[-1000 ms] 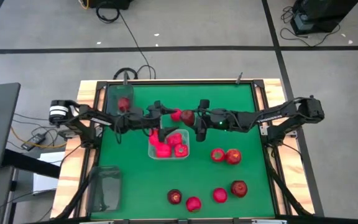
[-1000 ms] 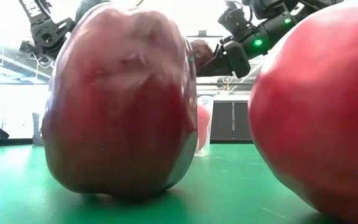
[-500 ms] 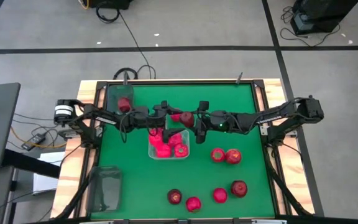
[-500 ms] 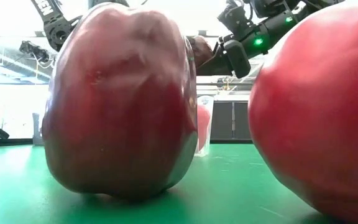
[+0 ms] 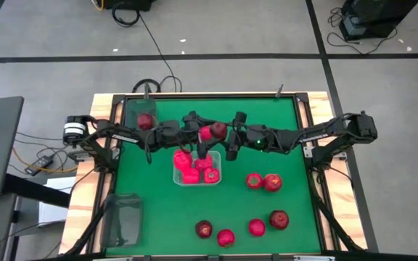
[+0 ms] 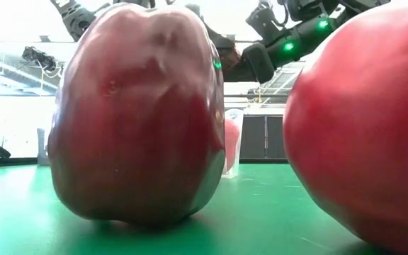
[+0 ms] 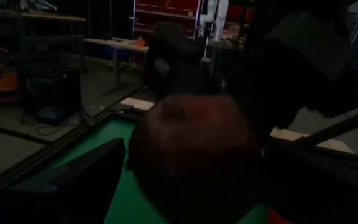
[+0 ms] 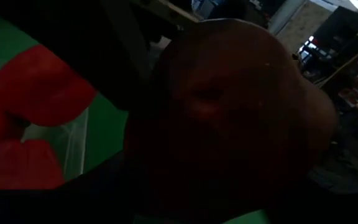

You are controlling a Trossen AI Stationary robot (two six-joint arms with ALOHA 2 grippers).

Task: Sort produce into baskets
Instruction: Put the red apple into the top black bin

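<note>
My right gripper reaches in from the table's right and is shut on a dark maroon apple, held in the air over the far edge of the clear basket. That basket holds several bright red peppers. My left gripper comes level from the left and stands open right at the apple's left side. In the low view a maroon apple and a round red piece fill the foreground, with the right gripper above them. My right gripper pinches the apple's right side between its two fingers, coming from the table's right and slanting a little downward. The apple is lifted clear of the table and fills the right wrist view, hiding the pads. Whether my left gripper touches the apple I cannot tell.
A smoky grey basket at the far left holds one red piece. A second grey basket stands at the near left. Loose produce lies at the right and along the near edge.
My left gripper has moved from above the clear basket and gone toward the far edge and the right, up to the apple that my right gripper holds. It has stayed open.
</note>
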